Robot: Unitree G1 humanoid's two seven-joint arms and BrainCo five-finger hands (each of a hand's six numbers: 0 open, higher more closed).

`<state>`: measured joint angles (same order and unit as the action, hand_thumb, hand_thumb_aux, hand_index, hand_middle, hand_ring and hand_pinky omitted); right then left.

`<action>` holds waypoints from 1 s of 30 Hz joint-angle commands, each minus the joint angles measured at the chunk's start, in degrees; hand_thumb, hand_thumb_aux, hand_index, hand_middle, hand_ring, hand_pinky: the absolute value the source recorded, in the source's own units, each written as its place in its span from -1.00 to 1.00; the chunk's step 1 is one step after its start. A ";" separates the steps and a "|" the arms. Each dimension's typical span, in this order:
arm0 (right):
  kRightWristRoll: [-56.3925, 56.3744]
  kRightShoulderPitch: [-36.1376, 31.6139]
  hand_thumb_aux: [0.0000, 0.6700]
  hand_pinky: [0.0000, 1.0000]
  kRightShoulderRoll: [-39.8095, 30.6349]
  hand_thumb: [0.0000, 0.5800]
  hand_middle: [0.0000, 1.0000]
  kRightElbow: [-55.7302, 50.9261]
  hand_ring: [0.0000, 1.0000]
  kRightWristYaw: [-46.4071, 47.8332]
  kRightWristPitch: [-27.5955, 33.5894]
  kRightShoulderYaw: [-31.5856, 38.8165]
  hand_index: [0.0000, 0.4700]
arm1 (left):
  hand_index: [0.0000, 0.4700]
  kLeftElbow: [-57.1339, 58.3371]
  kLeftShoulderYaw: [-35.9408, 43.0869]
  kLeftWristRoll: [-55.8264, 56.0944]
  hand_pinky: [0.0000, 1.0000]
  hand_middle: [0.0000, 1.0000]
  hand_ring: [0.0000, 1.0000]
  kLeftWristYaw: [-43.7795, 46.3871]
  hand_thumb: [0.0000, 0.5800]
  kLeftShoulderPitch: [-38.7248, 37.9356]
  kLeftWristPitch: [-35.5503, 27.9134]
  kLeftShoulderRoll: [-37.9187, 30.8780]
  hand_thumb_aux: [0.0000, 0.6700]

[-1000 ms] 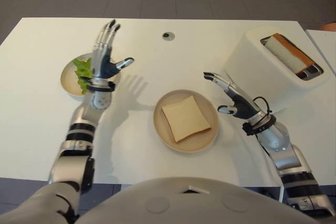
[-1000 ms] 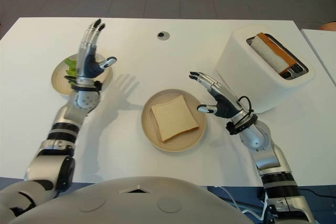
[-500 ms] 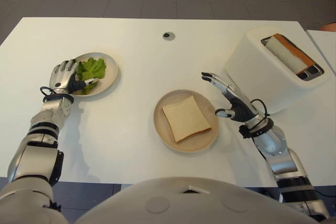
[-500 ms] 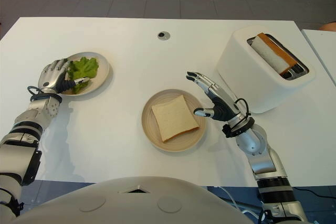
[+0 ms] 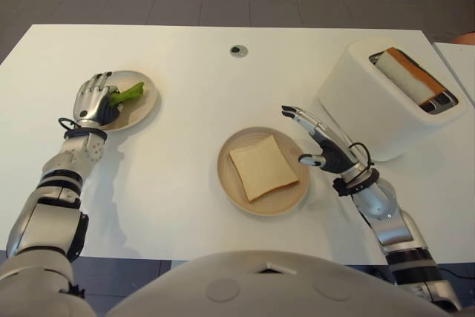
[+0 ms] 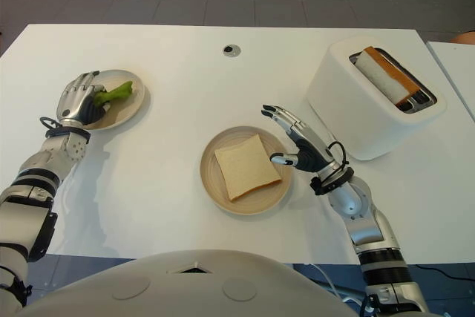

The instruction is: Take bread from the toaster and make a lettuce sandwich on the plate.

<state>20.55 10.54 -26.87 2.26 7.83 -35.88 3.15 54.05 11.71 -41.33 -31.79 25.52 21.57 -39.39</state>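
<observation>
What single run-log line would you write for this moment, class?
left hand: closed on lettuce over side dish | right hand: open beside plate | bread: on plate | toaster: slice inside

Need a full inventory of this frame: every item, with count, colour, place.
table: 1, white, under everything
toaster: 1, white, far right of the table
bread in toaster: 1 slice, pale with brown crust, standing in the slot
plate: 1, tan, centre front
bread on plate: 1 slice, pale, lying flat
small dish: 1, tan, left side
lettuce: 1 piece, green, in the left hand over the small dish
round fitting: 1, dark, far centre of the table
left hand: silver, over the small dish, fingers curled on the lettuce
right hand: silver, open, between the plate and the toaster, holding nothing
</observation>
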 commanded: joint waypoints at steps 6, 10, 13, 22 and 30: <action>0.62 -0.87 -1.00 -1.00 0.02 -1.00 -1.00 -0.86 -1.00 -1.08 -0.08 -0.30 -1.00 | 1.00 -27.47 -1.86 15.12 -1.00 -1.00 -1.00 8.79 1.00 -9.53 13.48 6.31 1.00; -0.69 -2.54 -1.00 -1.00 -1.13 -1.00 -1.00 0.09 -1.00 -1.93 0.59 -3.94 -1.00 | 1.00 -34.29 5.35 16.77 -1.00 -1.00 -1.00 16.69 1.00 -14.13 17.54 13.84 1.00; -1.77 -3.66 -1.00 -1.00 -1.84 -1.00 -1.00 0.35 -1.00 -1.95 1.16 -6.08 -1.00 | 1.00 -33.41 9.08 15.39 -1.00 -1.00 -1.00 18.80 1.00 -14.66 18.14 19.70 1.00; -2.09 -4.59 -1.00 -1.00 -2.13 -1.00 -1.00 -0.75 -1.00 -1.82 1.26 -7.54 -1.00 | 1.00 -27.03 16.21 9.45 -1.00 -1.00 -1.00 19.18 1.00 -13.03 20.00 30.22 1.00; -1.70 -5.35 -1.00 -1.00 -2.19 -1.00 -1.00 -2.05 -1.00 -1.94 1.04 -7.45 -1.00 | -0.86 -26.77 19.12 5.84 -1.00 -1.00 -1.00 22.14 -0.73 -14.54 21.39 27.85 -0.86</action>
<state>18.84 5.46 -28.53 0.66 5.69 -35.13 -4.08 26.59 29.90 -33.79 -11.09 12.25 43.08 -9.95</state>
